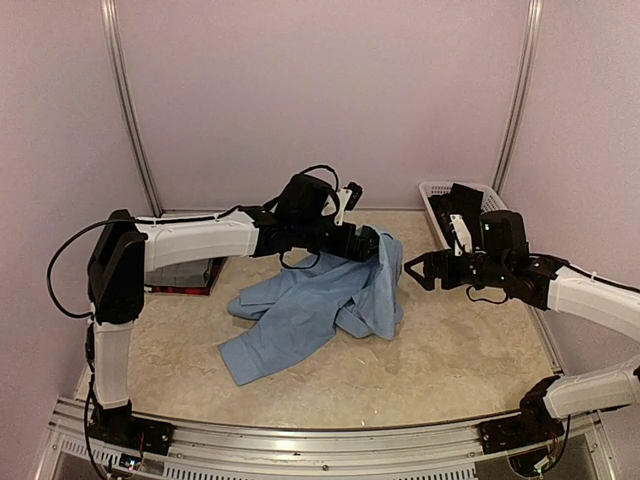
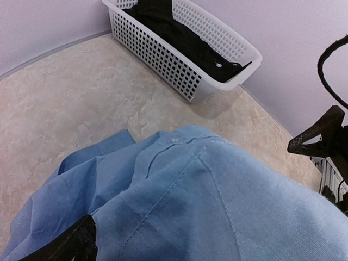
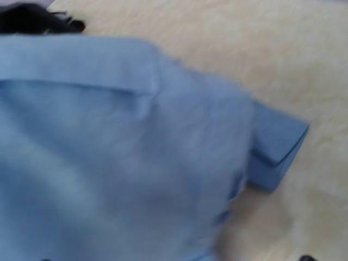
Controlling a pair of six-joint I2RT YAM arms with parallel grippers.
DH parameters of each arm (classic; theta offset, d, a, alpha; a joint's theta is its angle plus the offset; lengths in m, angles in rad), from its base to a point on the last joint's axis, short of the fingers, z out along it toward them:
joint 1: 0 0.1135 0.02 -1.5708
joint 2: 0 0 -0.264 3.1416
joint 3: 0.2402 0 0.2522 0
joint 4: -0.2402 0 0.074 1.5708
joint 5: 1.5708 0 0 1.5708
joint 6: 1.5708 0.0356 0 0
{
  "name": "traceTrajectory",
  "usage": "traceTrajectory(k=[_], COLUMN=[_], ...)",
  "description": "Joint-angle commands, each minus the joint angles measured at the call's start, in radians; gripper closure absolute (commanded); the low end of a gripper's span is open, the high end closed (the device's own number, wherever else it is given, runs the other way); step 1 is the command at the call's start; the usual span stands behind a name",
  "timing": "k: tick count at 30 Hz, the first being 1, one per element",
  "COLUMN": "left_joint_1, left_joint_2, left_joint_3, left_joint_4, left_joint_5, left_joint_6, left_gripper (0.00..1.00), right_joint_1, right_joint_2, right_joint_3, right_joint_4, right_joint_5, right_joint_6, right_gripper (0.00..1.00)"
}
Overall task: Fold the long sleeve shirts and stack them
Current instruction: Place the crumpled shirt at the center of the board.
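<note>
A light blue long sleeve shirt point(image 1: 318, 305) lies crumpled mid-table, its right part heaped up against my left gripper point(image 1: 372, 243). In the left wrist view the blue shirt point(image 2: 206, 196) fills the lower frame and covers the space between the jaws. One dark finger point(image 2: 70, 244) shows far out at the lower left, so the jaws stand open. My right gripper point(image 1: 413, 270) hovers just right of the heap, open and holding nothing. The right wrist view shows blurred blue cloth point(image 3: 119, 152) with a cuff point(image 3: 277, 147). A dark object with a red edge sits at the left, partly under my left arm.
A white mesh basket point(image 1: 432, 190) stands at the back right against the wall, with dark cloth point(image 1: 465, 205) inside. The left wrist view shows the same basket point(image 2: 239, 81) and dark cloth point(image 2: 179, 32). Pale walls close in the table on three sides.
</note>
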Motion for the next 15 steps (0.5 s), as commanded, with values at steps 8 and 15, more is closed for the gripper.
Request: traceTrajectory(k=[8,15], left_joint_1=[0.089,0.106], left_joint_2=[-0.181,-0.17], left_joint_3=[-0.226,-0.203], left_joint_4=[-0.046,-0.074], left_joint_5=[0.119,0.131], left_joint_6=[0.11,0.108], left_gripper=[0.01,0.01], right_joint_1=[0.178,0.285], right_joint_2=[-0.054,0.097], right_joint_3=[-0.072,-0.016], right_joint_4=[0.009,-0.014], right_joint_5=[0.063,0.202], right_joint_6=[0.107,0.107], right_gripper=[0.04,0.08])
